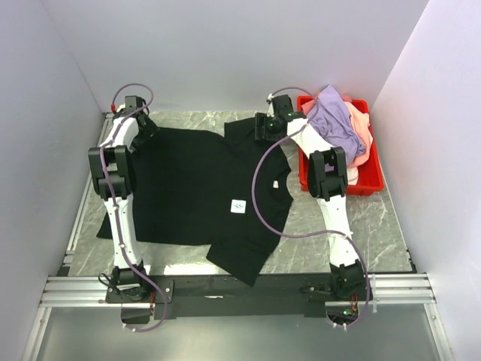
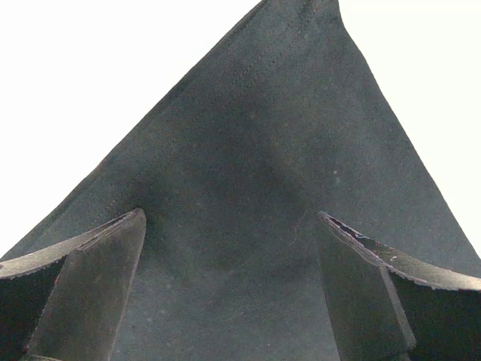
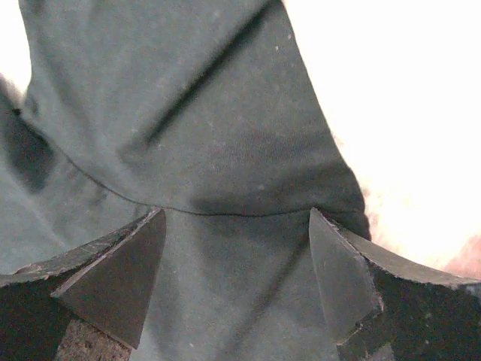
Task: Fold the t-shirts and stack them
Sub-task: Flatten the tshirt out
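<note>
On the counter [image 1: 368,233] the black t-shirt [image 1: 188,188] lies spread flat, its small white label [image 1: 238,205] facing up and one near corner reaching the counter's near edge. At the shirt's far left corner the left jaws are spread wide; the left wrist view shows both fingers [image 2: 83,286] apart with the pointed black cloth lying between and beyond them. At the far right edge of the shirt the right jaws are likewise spread, fingers [image 3: 113,286] apart over a seamed fold of black cloth. Beside the shirt, at the right, the red bin [image 1: 370,184] holds a lavender t-shirt [image 1: 331,116] heaped over a salmon-pink t-shirt [image 1: 361,131].
</note>
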